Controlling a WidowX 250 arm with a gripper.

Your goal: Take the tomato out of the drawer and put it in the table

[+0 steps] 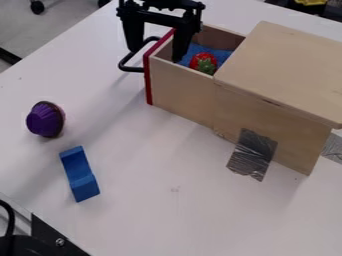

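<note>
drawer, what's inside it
In the open drawer lies the red tomato, with blue material beside it. The wooden top covers the drawer's far part, so anything under there can't be seen.

Open wooden drawer (180, 86), red front, black handle (127, 66); red tomato (202, 62), green top, on blue lining (191, 51). Pincer (156, 56) at drawer's front end, fingers spread. Purple cupcake (45, 120) near blue block (79, 174) on white table (153, 165). Silver tape (253, 152) on wooden box (287, 67).
</note>
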